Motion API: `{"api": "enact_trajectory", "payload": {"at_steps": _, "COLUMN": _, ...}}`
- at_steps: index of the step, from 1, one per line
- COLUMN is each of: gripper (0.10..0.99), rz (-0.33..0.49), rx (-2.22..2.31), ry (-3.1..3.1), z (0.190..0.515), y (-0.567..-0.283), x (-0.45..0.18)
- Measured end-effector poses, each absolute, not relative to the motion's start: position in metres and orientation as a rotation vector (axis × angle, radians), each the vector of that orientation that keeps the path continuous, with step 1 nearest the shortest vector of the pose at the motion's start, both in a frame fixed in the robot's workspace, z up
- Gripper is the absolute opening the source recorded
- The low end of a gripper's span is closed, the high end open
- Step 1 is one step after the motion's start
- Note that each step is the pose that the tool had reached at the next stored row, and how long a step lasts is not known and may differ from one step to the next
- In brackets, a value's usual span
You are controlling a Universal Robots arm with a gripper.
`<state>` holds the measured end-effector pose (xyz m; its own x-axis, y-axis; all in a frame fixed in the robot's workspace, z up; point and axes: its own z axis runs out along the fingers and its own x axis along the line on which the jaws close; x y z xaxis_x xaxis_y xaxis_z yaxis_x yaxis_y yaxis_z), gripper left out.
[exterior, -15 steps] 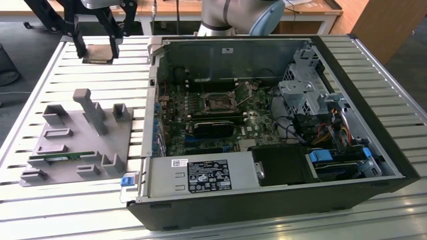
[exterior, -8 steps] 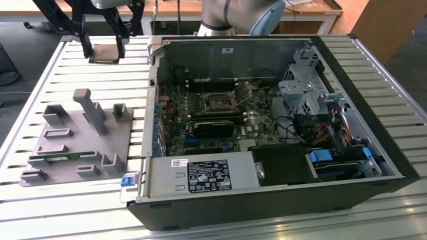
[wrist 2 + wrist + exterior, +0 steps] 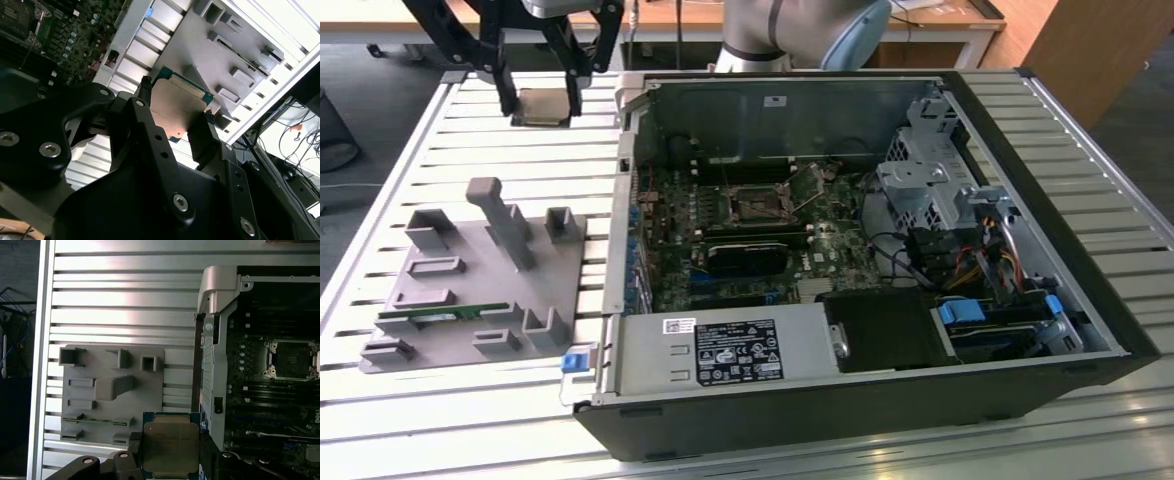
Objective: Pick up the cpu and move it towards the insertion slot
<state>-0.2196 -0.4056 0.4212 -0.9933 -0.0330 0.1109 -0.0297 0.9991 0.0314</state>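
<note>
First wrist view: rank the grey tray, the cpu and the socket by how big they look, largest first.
1. Grey tray, clearly largest.
2. Cpu, held in the claw close to the camera, so it looks inflated.
3. Socket, farther off, so its smaller look may mislead.

In the exterior view the gripper (image 3: 544, 90) holds the cpu (image 3: 542, 106) above the table (image 3: 480, 130), at ten o'clock from the insertion slot (image 3: 757, 204), with the grey tray (image 3: 454, 300) at eight.
</note>
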Motion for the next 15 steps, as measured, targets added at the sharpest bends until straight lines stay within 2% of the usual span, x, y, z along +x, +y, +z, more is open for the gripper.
{"api": "enact_trajectory", "payload": {"at_steps": 15, "gripper": 0.541, "rz": -0.045, "rx": 0.048, "ry": -3.029, "z": 0.421, "y": -0.406, "x": -0.201}}
